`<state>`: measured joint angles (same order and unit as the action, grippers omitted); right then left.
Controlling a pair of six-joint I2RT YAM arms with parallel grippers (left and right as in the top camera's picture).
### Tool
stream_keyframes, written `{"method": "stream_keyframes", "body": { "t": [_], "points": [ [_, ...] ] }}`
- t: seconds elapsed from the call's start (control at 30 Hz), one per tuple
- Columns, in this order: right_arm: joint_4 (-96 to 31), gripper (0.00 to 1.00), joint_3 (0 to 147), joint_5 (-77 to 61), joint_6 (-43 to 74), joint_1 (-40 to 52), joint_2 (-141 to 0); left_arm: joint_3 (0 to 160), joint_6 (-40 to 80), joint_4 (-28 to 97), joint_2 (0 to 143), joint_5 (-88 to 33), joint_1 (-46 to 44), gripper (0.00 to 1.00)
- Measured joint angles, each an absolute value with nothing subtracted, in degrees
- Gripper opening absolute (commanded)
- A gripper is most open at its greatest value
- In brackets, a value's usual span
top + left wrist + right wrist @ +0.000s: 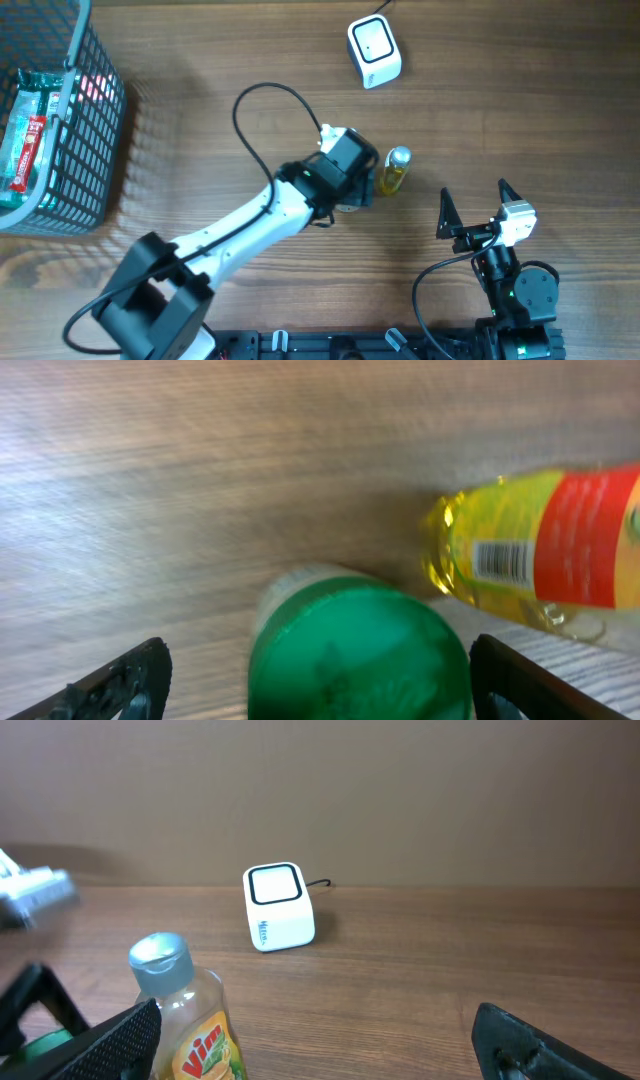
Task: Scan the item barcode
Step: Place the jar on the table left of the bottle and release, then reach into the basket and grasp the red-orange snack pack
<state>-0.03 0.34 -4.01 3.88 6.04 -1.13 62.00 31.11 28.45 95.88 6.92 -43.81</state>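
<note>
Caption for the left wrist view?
Open jaws flank a green-topped container; yellow bottle with visible barcode beside it on wooden table.

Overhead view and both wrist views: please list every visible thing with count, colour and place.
wooden table: one, brown, under everything.
wire mesh basket: one, dark grey, far left.
flat packets: several, green and red, inside the basket.
box-shaped barcode scanner: one, white, cabled, top centre.
plastic bottle with grey cap: one, yellow, red label, centre.
round-topped object: one, green, bottom of the left wrist view.
left tool: one, black, open around the green object.
right tool: one, black, open, lower right.
</note>
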Motion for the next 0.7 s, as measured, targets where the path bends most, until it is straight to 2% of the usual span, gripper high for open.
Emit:
{"method": "stream_keyframes", "body": {
  "t": [0.13, 0.33, 0.5, 0.6, 0.63, 0.7],
  "points": [
    [-0.03, 1.00, 0.36, -4.01, 3.88, 6.04, -1.13, 66.63, 28.51, 32.73, 90.98, 6.59, -36.84, 0.87],
    [-0.01, 1.00, 0.36, -4.01, 3.88, 6.04, -1.13, 83.72, 24.01, 38.00, 83.33, 6.57, -21.10, 0.84],
    [-0.03, 1.00, 0.34, -4.01, 3.88, 6.04, -1.13, 103.55, 21.69, 41.82, 83.20, 4.36, -0.91, 0.84],
    [-0.03, 1.00, 0.36, -4.01, 3.88, 6.04, -1.13, 106.63, 22.55, 40.97, 82.96, 1.98, 11.44, 0.88],
    [-0.03, 1.00, 0.36, -4.01, 3.88, 6.04, -1.13, 106.67, 22.85, 40.97, 83.11, 1.54, 13.80, 0.92],
    [-0.03, 1.00, 0.34, -4.01, 3.88, 6.04, -1.13, 106.74, 23.53, 41.08, 84.18, -0.47, 19.03, 0.94]
  ]
}}
